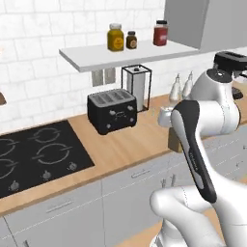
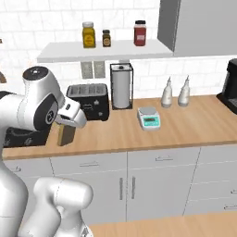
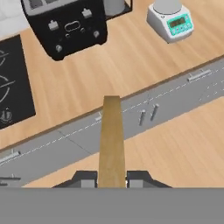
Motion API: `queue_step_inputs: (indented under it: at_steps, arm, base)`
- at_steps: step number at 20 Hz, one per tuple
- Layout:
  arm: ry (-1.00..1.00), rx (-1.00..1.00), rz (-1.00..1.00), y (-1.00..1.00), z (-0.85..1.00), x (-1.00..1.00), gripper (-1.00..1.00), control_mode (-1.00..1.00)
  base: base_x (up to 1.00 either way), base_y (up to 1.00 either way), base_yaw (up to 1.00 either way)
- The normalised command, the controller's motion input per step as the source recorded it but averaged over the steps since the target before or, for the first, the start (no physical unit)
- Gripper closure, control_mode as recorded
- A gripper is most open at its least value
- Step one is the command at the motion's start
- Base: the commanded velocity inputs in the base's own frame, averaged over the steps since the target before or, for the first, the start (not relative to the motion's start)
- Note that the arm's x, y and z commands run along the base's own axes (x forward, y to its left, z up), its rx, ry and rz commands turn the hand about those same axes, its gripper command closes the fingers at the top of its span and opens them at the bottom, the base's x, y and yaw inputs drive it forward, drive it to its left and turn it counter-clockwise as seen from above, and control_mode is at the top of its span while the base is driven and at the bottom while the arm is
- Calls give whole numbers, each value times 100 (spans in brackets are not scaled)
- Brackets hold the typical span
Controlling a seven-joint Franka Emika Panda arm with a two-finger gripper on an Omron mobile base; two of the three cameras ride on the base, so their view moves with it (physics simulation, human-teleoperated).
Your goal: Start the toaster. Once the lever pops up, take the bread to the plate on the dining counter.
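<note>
between the two dark fingertips [image 3: 87, 179] of the hand [image 3: 111, 180] stands the bread [image 3: 111, 140], a brown slice seen edge-on in the hand view, clamped on both flat faces and reaching away from the hand over the near edge of the wooden table [image 3: 131, 65]. from the right base view the same slice [image 2: 66, 134] hangs below the white wrist, upright, above the table's front strip and clear of its surface as far as can be told. in the left base view only a brown corner of it [image 1: 173, 141] shows behind the arm's dark-striped link.

well beyond the slice, toward the wall, sits the toaster [image 1: 112, 111], black with a silver slotted top and small pale controls on its front; its slots look empty from the left base view. left of it lies the black hob [image 1: 36, 157]. right of the toaster stands a wire paper-towel holder [image 2: 121, 86], and farther right a small kitchen scale [image 2: 149, 118] with a green display, then two pale bottles [image 2: 175, 92] near the wall. a shelf [image 2: 102, 50] above carries three jars. grey cabinet fronts [image 2: 125, 180] run under the table.
</note>
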Motion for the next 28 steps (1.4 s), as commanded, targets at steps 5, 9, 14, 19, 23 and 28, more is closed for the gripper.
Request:
queue_step_inputs:
  at_steps: [5,9,14,19,23,28]
  arm:
    - [0,0,0,0,0,0,100,100]
    - [0,0,0,0,0,0,100,100]
    - [0,0,0,0,0,0,100,100]
    - [0,0,0,0,0,0,100,100]
    - [0,0,0,0,0,0,100,100]
    - [0,0,0,0,0,0,100,100]
  base:
    - [-2,0,-93]
    - [-3,-7,-91]
    - [-1,-24,-87]
    - [0,-31,-86]
    - [0,-42,-83]
    - [18,-24,-73]
